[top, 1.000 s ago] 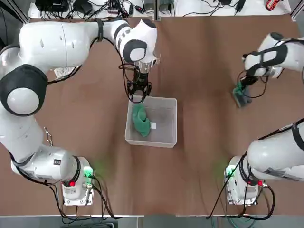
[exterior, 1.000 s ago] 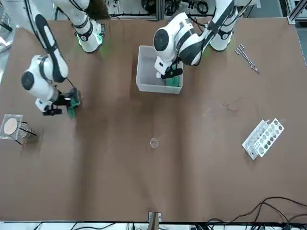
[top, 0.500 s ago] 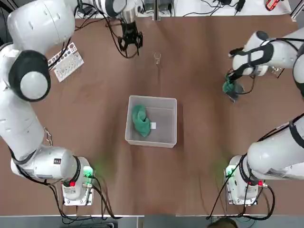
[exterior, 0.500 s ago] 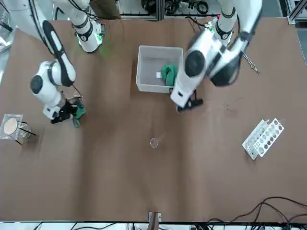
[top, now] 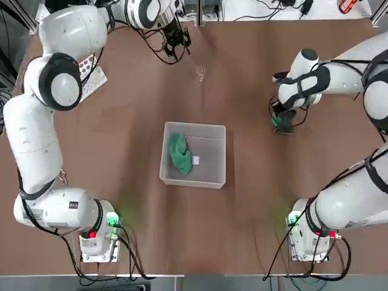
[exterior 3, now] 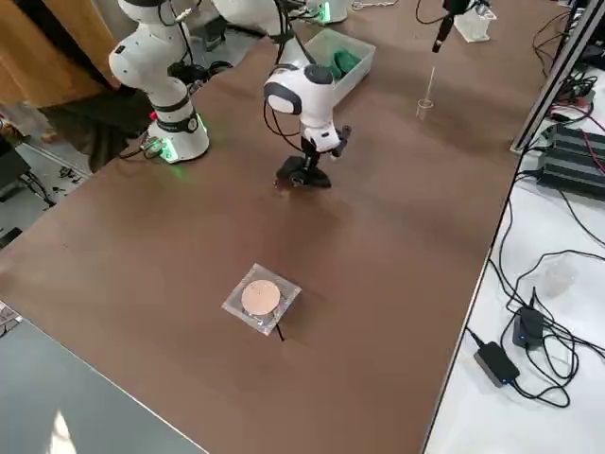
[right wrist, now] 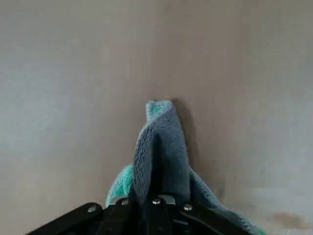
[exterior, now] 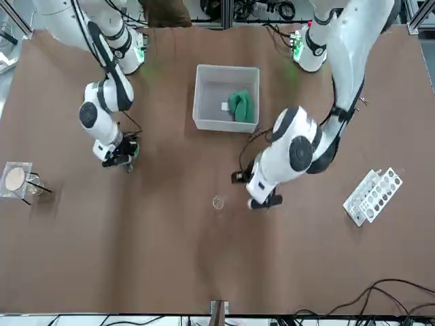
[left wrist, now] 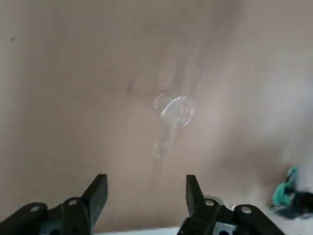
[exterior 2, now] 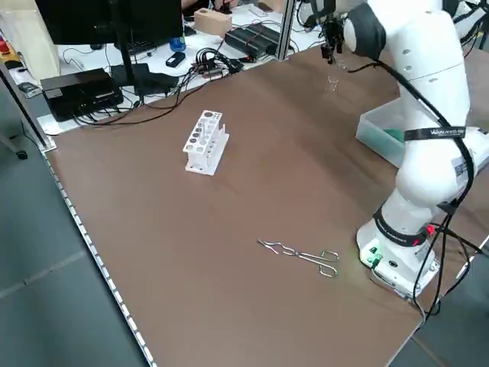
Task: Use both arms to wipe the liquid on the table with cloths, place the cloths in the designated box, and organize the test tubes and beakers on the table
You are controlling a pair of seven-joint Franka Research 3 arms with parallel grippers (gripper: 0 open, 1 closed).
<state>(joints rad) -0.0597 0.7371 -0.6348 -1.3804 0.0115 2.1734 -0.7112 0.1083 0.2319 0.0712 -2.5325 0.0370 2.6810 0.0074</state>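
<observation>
I see the left tool (top: 176, 42) at the counter's (top: 121, 182) 11 o'clock, fingers apart, beside the beaker (top: 200, 74). One green cloth (top: 179, 153) lies in the central box (top: 215, 179). At 2 o'clock, the right tool (top: 280, 118) is clamped on the other cloth (right wrist: 161, 152), open counter around it.

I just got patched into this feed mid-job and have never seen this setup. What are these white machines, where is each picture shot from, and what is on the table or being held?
Two white robot arms stand side by side at a brown table. One picture looks down from overhead, one faces the robot from across the table, two look from the sides, and two come from cameras on the wrists. The left gripper, jaws open and empty, hangs at the far edge close to a small clear glass vessel. The right gripper is shut on a green and grey cloth pressed to the table. A translucent bin holds a second green cloth. Also there: a white tube rack, metal tongs and a small square dish.
</observation>
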